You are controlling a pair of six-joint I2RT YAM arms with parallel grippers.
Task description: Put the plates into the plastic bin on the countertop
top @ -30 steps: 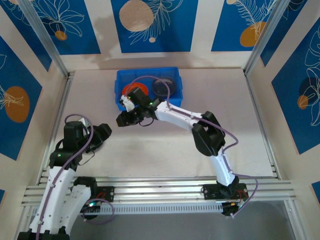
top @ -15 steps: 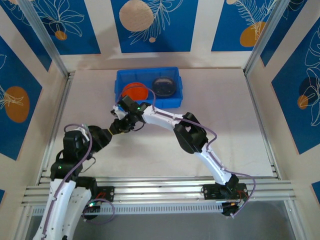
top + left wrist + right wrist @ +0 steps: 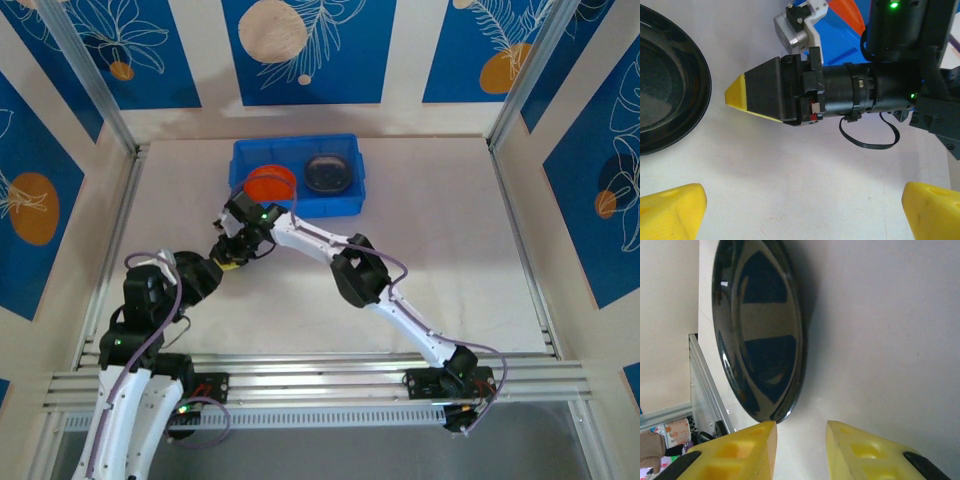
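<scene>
**A:** Where do the plates lie?

**B:** Two are in the bin (image 3: 345, 203), at the far side of the desk (image 3: 450, 240). The orange plate (image 3: 270, 184) is in the bin's left half and the dark plate (image 3: 328, 173) is in its right half. A black plate (image 3: 662, 95) sits flat on the desk outside the bin, off its near-left corner and closer to me.

**A:** And your right hand?

**B:** My right hand (image 3: 228, 255) reaches out from the bin's near-left corner, low over the desk. Its tips point at the black plate's rim and are just beside it, though I cannot tell whether they touch. The fingers (image 3: 740, 455) are parted by a narrow gap, with nothing between them.

**A:** What about the left?

**B:** My left hand (image 3: 802, 200) hangs over the same patch of desk, on the near side of the bin. It is spread wide and empty. My wrist view looks down on the right hand's tip beside the black plate.
</scene>
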